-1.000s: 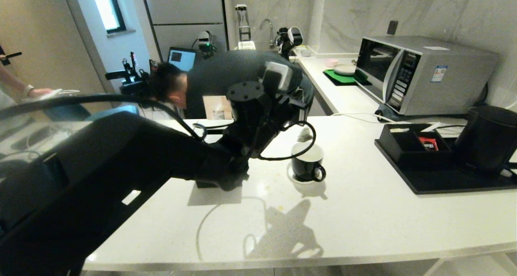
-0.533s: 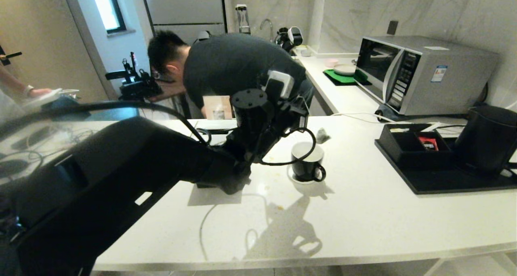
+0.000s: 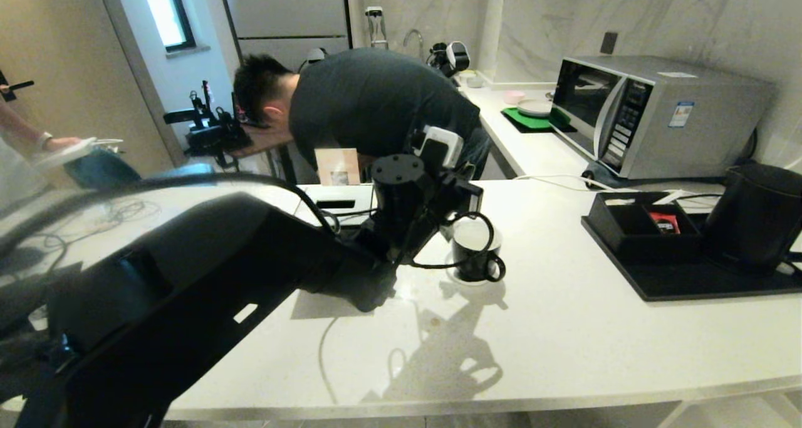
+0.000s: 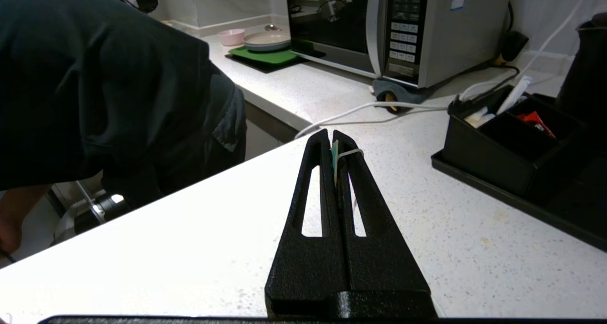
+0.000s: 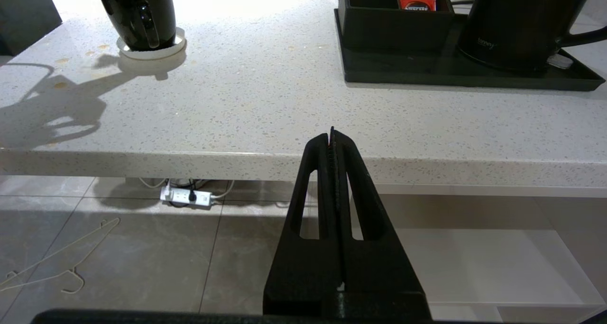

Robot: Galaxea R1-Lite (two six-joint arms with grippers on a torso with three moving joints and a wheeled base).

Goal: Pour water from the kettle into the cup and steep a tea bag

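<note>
The left gripper (image 4: 331,143) has its black slotted fingers (image 4: 317,181) pressed together on a thin white string and a small pale-green paper tag (image 4: 335,154) — evidently the tea bag's tag end. The bag itself hangs out of sight below; in the head view a pale shape just above the rim of the small black mug with the white inside (image 3: 476,252) may be it, though the arm's cable crosses there and I cannot be sure. The mug stands on its small white round saucer (image 5: 151,50) on the white speckled stone table (image 3: 564,328), directly under the left gripper.

The matte black tapered electric kettle (image 3: 755,218) sits back on the flat black tray (image 3: 708,287) at the table's right end, well apart from the mug, so pouring looks finished — water in the mug cannot be made out. Steeping seems to be the step in hand; releasing the string remains. The right gripper (image 5: 332,136) is parked higher than the table top, just off the front edge, fingers closed on nothing.
</note>
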